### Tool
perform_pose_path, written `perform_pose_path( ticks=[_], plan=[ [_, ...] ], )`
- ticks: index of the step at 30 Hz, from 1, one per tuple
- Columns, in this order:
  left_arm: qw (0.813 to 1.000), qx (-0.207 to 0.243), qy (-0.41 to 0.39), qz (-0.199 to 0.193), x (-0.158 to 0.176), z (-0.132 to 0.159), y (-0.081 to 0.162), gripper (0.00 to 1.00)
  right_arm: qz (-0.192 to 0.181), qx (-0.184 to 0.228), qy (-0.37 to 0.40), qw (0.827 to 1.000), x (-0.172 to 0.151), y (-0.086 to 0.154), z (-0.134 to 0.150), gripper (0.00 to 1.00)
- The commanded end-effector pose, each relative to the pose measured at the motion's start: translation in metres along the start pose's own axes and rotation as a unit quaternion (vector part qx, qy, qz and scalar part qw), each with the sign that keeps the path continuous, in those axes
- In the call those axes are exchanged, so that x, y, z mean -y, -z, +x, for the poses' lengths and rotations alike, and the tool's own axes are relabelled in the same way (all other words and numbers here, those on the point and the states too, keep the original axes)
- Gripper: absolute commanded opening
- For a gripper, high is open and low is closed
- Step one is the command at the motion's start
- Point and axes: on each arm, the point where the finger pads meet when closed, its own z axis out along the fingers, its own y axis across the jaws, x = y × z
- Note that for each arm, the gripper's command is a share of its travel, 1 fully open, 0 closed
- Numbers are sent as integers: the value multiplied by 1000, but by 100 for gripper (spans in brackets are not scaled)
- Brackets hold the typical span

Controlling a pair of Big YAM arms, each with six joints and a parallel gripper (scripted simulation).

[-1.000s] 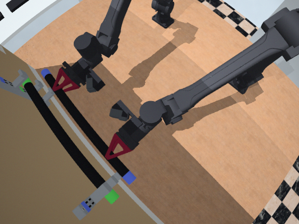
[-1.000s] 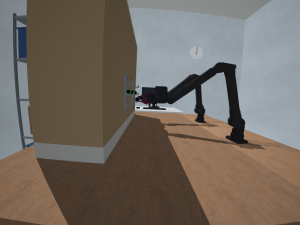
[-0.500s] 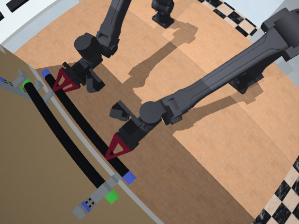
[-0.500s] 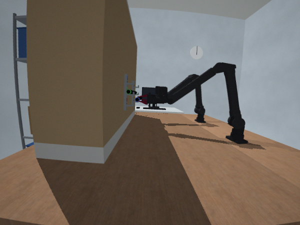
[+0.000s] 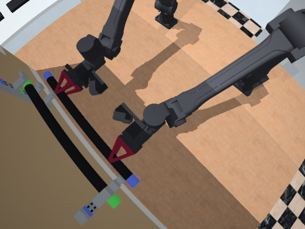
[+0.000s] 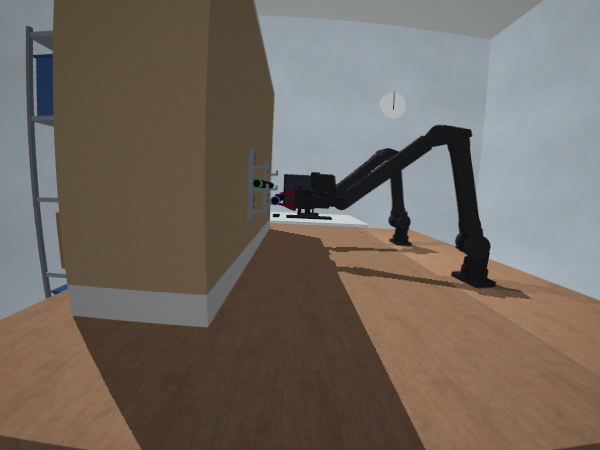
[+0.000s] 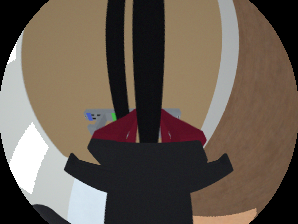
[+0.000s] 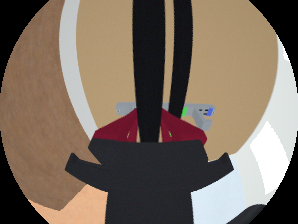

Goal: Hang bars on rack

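You have a tan wall (image 5: 38, 152) (image 6: 240, 125) (image 7: 65, 75) (image 8: 235, 60) with a pale skirting board (image 5: 141, 204) (image 6: 140, 305) (image 7: 230, 50) (image 8: 68, 50), standing on a wood-grained table (image 5: 203, 152) (image 6: 475, 350) (image 7: 270, 100) (image 8: 30, 100).

Your left claw (image 5: 110, 160) (image 6: 282, 198) (image 7: 148, 112), at lower centre of the top view, is clamped on the blue-ended bar (image 5: 86, 130) (image 6: 275, 200) (image 7: 148, 60) (image 8: 149, 60). Your right claw (image 5: 56, 91) (image 8: 149, 112), upper left there, pinches the same bar near its other end. Both claws have red, triangular, open-framed fingers.

The wrist views show you the bar running between each pair of fingers; only the top view gives you both blue ends. The exterior view shows you the bar out from the wall and lower than the green-ended bar (image 5: 63, 142) (image 6: 257, 183) (image 7: 116, 60) (image 8: 183, 50), which appears to rest on the middle arms of the grey rack (image 5: 79, 216) (image 6: 251, 212) (image 7: 172, 113) (image 8: 125, 108). Blue labels (image 5: 87, 211) (image 7: 89, 116) (image 8: 210, 112) mark its top pair.

Both bars are long, round and matte black between their painted ends. Only the exterior view gives you the round clock (image 6: 393, 105) at upper right and, far left, a metal shelf (image 6: 30, 75) holding a blue box (image 6: 45, 85).

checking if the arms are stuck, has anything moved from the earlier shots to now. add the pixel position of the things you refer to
Both grippers and the blue-ended bar have moved slightly. The left gripper (image 5: 111, 159) (image 6: 281, 198) (image 7: 148, 112) and right gripper (image 5: 57, 92) (image 8: 149, 112) both stay shut on the blue-ended bar (image 5: 87, 127) (image 6: 275, 200) (image 7: 149, 60) (image 8: 149, 60), away from the wall; the green-ended bar (image 5: 65, 142) (image 6: 257, 183) (image 7: 116, 60) (image 8: 183, 60) stays on the rack (image 5: 100, 197) (image 6: 251, 200).
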Motion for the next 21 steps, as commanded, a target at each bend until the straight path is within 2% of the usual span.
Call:
perform_pose_path(
  ticks=[1, 21],
  plan=[
    [1000, -11, 4, -24, -18, 13, 1, 0, 29, -3, -17, 999, 24, 5, 0, 0],
    [1000, -11, 4, -24, -26, 12, 32, 0, 29, -3, -17, 999, 31, 35, 0, 0]
  ],
)
